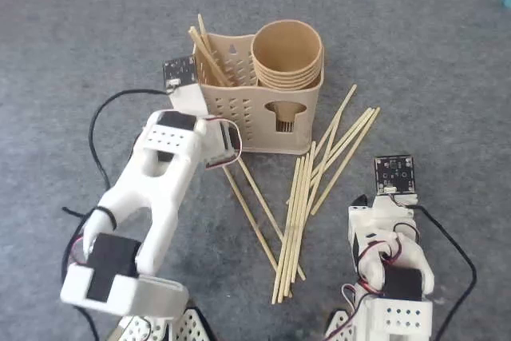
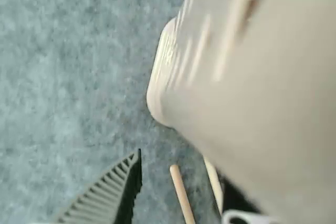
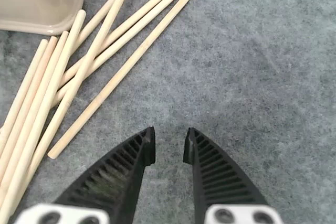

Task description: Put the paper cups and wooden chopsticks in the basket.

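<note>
1. Paper cups (image 1: 287,57) are nested in one stack in the basket's (image 1: 239,117) right compartment. That part looks done.
2. A few stowed chopsticks (image 1: 209,57) stand tilted in the left compartment, leaning on the rim because they are taller than the wall.
3. Loose chopsticks (image 1: 299,213) lie flat on the table (image 1: 447,77) in a fanned bundle, from the basket's front right corner out toward the arms. Two more run under the left arm. I read these as the remaining work.
4. Left tool (image 1: 190,100) sits tight against the basket's left front corner. Its wrist view has the wall right up close and a chopstick end (image 2: 181,198) just below. The tool is open.
5. Right tool (image 3: 169,140) is low over bare table, jaws slightly apart and empty.
6. The nearest loose chopstick end is just beside the right tool, on the basket side and not between the jaws. My judgement: shift toward the bundle before closing.
</note>
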### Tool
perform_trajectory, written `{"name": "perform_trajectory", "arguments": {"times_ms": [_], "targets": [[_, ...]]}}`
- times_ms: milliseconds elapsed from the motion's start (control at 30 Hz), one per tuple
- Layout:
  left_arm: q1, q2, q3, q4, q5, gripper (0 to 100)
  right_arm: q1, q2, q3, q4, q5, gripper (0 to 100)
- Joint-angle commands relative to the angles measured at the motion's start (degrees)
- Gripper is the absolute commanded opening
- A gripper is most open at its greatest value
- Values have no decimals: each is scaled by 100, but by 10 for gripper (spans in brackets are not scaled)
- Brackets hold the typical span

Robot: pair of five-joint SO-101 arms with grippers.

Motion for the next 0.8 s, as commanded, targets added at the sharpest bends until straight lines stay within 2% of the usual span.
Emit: {"name": "perform_trajectory", "arguments": {"times_ms": [0,67,133,300,500,600,767], "targets": [[88,668,66,299,-35,126,-4,-92,79,22,79,101],[88,668,57,316,-466,73,119,-101,79,-4,79,101],[158,659,66,325,-756,63,171,-101,70,-57,79,101],[519,536,242,299,-1029,81,198,-101,70,-110,79,101],[879,-765,1077,-26,-1037,81,198,-101,70,-110,79,101],[782,-1530,1358,-18,-1029,81,198,-101,70,-110,79,101],[202,-2215,1684,-35,-1029,81,189,-101,70,-101,79,101]]}}
